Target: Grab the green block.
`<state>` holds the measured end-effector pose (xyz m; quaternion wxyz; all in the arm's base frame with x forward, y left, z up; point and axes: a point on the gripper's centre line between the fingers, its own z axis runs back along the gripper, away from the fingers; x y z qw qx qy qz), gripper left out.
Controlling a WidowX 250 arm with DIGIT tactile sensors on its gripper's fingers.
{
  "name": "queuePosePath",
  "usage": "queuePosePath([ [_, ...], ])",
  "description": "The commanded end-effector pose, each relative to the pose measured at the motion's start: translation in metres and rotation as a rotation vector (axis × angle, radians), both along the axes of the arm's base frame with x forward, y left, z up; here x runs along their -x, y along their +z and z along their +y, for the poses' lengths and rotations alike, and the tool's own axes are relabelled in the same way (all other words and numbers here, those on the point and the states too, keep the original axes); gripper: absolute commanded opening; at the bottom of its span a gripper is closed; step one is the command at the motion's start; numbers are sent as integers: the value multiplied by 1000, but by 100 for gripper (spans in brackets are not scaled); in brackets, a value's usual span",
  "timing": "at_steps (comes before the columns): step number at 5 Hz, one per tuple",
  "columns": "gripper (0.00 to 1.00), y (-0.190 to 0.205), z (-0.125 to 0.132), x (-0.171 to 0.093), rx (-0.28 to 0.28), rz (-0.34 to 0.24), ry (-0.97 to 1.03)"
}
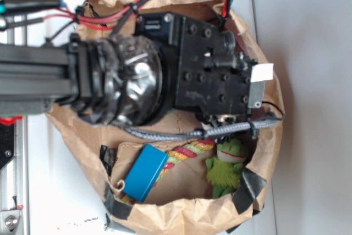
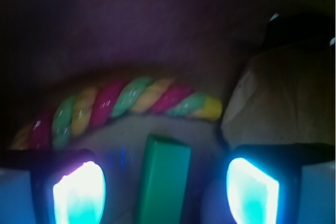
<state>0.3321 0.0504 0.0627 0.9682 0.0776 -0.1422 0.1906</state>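
A: Where is the arm [image 1: 82, 78]?

B: In the exterior view it reaches in from the left edge, lying level; its black wrist housing [image 1: 212, 70] fills the middle; red and black cables [image 1: 118, 12] run along its top, a grey corrugated hose [image 1: 220, 130] under it.

A: And the gripper [image 2: 165, 184]?

B: Hidden beneath the housing in that view; the wrist view shows both fingers [image 2: 79, 190], glowing cyan, at the lower corners; the jaws stand wide apart, touching nothing.
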Motion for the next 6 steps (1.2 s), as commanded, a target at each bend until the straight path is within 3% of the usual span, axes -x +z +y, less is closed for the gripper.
queuePosePath([
  [1,100,8,0,-1,30,-36,-29],
  [3,100,2,-4,-3,32,-50,-44],
  [6,100,-14,-12,-3,-4,-24,-76],
])
